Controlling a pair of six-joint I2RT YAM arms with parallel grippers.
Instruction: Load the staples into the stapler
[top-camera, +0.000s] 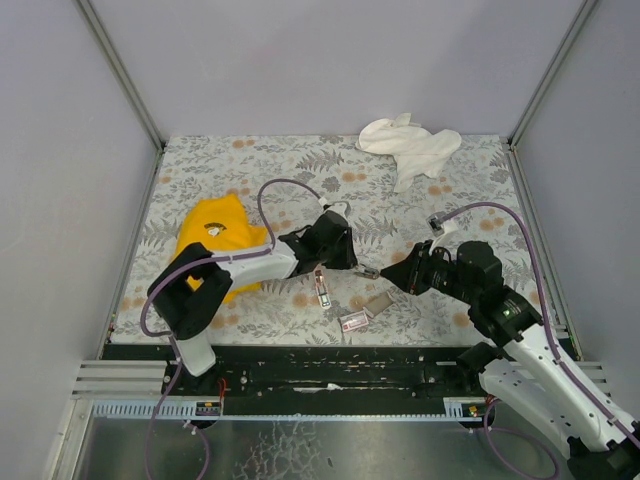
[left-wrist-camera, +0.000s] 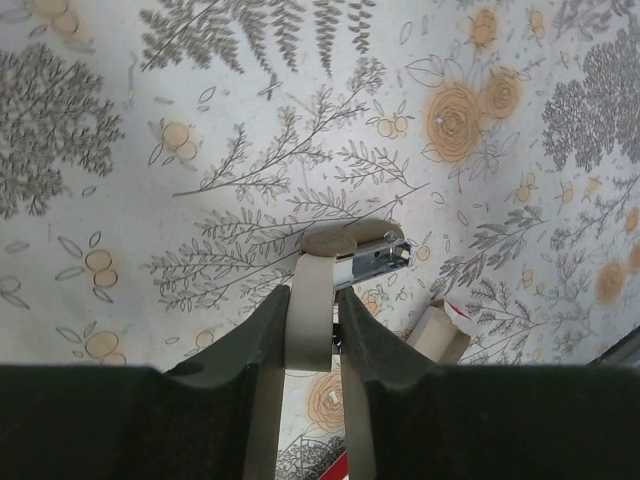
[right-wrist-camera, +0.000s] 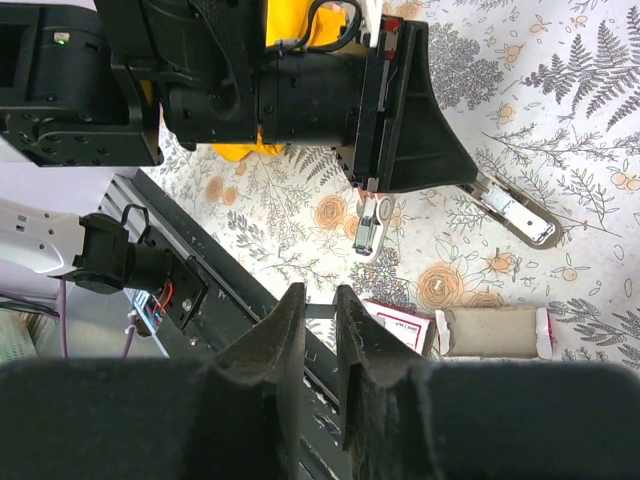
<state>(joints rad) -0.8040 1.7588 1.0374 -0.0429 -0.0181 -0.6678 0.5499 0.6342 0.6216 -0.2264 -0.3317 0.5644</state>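
Observation:
The stapler (left-wrist-camera: 318, 320), small and pale pinkish, stands open between the jaws of my left gripper (left-wrist-camera: 312, 292), which is shut on its plastic arm. Its silvery channel (left-wrist-camera: 375, 262) sticks out to the right beyond the fingertips. From above, the left gripper (top-camera: 352, 264) is at mid-table with the stapler (top-camera: 322, 288) under it. My right gripper (right-wrist-camera: 319, 292) is shut on a thin silvery strip of staples (right-wrist-camera: 320, 311) and faces the channel (right-wrist-camera: 515, 213) from a short way off. The white-and-red staple box (right-wrist-camera: 400, 325) and its grey-brown tray (right-wrist-camera: 492, 333) lie below on the table.
A yellow cloth (top-camera: 218, 235) lies under the left arm at the left. A white cloth (top-camera: 410, 145) is bunched at the back right. The black rail (top-camera: 330, 365) runs along the near table edge, close in front of the box (top-camera: 352, 321) and tray (top-camera: 378, 305).

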